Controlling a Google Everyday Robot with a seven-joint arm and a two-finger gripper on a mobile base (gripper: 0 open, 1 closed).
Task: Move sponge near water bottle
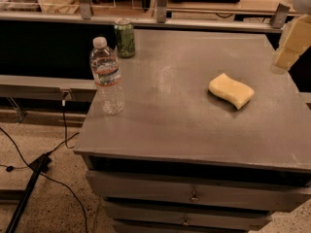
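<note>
One claw (290, 45) upper right; sponge (231, 90); water bottle (107, 76), red-blue label.

The sponge (231, 90) lies on the right of the table (184, 130), well apart from the upright bottle (107, 76) at its left edge. The gripper (291, 42) hovers at the upper right.
</note>
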